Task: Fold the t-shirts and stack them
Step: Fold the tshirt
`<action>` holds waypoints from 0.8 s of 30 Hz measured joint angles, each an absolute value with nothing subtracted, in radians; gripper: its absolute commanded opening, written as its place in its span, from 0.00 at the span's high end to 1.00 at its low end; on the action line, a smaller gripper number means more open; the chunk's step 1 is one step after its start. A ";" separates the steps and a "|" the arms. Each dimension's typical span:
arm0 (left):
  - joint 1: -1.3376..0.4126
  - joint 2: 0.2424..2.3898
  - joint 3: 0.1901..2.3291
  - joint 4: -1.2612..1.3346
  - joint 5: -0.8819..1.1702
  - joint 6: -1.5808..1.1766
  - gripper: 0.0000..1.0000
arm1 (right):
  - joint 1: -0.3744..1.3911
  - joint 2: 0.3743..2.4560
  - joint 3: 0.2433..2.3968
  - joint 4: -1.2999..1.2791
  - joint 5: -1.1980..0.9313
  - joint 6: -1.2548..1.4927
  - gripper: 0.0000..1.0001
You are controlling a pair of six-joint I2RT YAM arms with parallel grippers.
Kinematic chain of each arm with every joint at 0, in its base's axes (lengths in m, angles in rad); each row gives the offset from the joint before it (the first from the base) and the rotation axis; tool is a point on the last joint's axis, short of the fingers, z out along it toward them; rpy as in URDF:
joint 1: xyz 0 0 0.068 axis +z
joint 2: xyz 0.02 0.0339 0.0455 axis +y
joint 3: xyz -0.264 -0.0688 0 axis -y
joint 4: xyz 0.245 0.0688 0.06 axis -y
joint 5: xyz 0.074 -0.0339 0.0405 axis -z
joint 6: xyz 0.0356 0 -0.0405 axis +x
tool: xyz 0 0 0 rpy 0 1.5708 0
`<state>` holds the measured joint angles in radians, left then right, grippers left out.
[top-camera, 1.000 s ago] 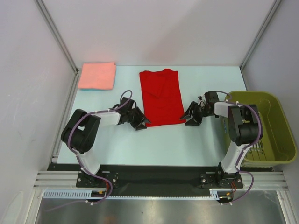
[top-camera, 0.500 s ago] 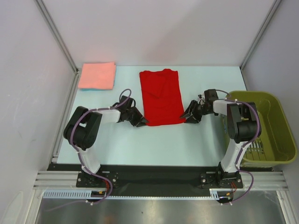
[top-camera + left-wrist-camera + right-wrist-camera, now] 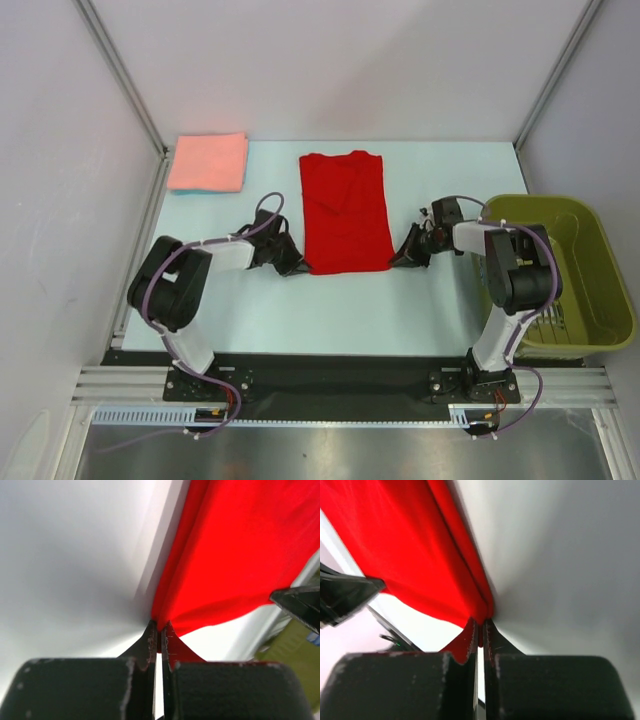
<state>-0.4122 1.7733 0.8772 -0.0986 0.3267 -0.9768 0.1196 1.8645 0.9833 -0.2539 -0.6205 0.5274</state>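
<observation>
A bright red t-shirt (image 3: pixel 346 212) lies folded into a long strip in the middle of the table. My left gripper (image 3: pixel 297 264) is shut on its near left corner, and the left wrist view shows red cloth (image 3: pixel 235 555) pinched between the closed tips (image 3: pixel 159 626). On the near right corner my right gripper (image 3: pixel 399 258) is shut too, with red cloth (image 3: pixel 405 545) running into its tips (image 3: pixel 482 621). The salmon-pink t-shirt (image 3: pixel 208 162) sits folded at the back left, a thin light-blue edge along its near side.
An olive-green plastic basket (image 3: pixel 590 270) stands at the right edge of the table (image 3: pixel 330 310), close behind my right arm. Metal frame posts rise at the back left (image 3: pixel 120 75) and back right (image 3: pixel 560 70).
Both grippers, already at the red t-shirt's near corners, went from open to shut on the cloth. The shirt's near edge has drawn in slightly.
</observation>
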 measured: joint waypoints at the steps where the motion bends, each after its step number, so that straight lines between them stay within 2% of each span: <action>1: -0.421 1.743 0.848 -0.099 0.312 -0.965 1.00 | 0.140 1.829 0.945 -0.248 -0.604 0.528 1.00; 12: -0.615 1.285 0.467 -0.201 0.210 -0.960 1.00 | 0.401 1.341 0.501 -0.268 -0.475 0.673 1.00; 19: -0.718 1.107 0.404 -0.355 0.185 -0.979 1.00 | 0.568 1.042 0.355 -0.326 -0.421 0.845 1.00; 24: -0.725 1.121 0.437 -0.418 0.183 -0.971 1.00 | 0.575 0.963 0.349 -0.361 -0.400 0.891 1.00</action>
<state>-0.7254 1.1213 0.4370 -0.4175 0.1829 -0.9707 0.5747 0.9634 0.3492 -0.3607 -0.3996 0.8909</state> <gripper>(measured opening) 0.023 0.026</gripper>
